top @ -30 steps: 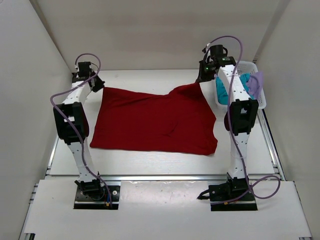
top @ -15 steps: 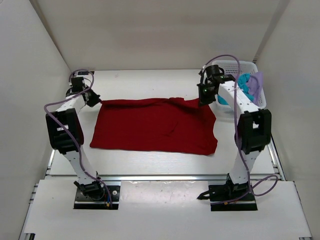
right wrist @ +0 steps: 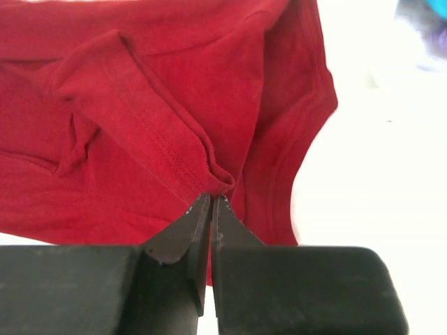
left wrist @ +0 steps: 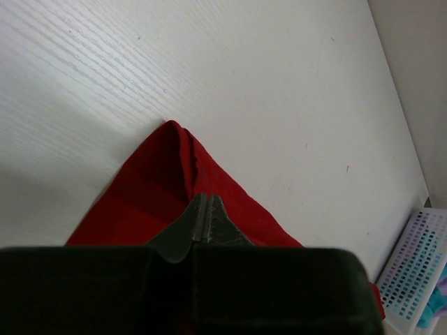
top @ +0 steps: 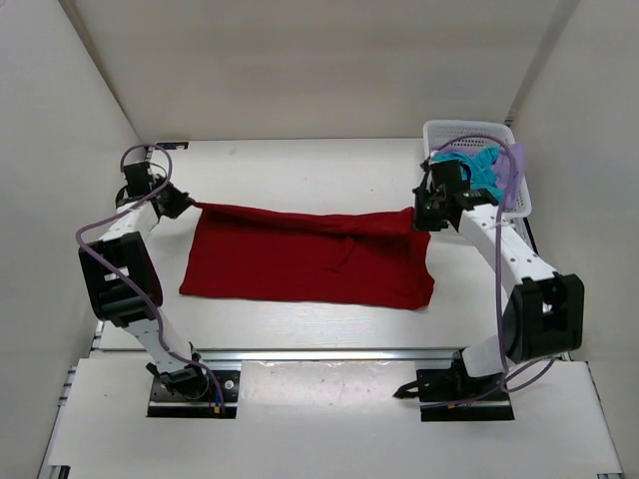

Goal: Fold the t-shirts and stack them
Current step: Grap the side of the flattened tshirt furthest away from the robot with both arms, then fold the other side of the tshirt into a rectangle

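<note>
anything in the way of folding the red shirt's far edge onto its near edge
Nothing visible. Left gripper and right gripper pinch the red shirt's far corners; nothing lies on it, the basket stands off to the right.

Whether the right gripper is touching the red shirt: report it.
Touching. The right wrist view shows the right gripper pinched shut on a fold of the red shirt.

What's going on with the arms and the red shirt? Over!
Left gripper shut on red shirt corner. Right gripper shut on other far corner. White basket aside, nothing blocking.
</note>
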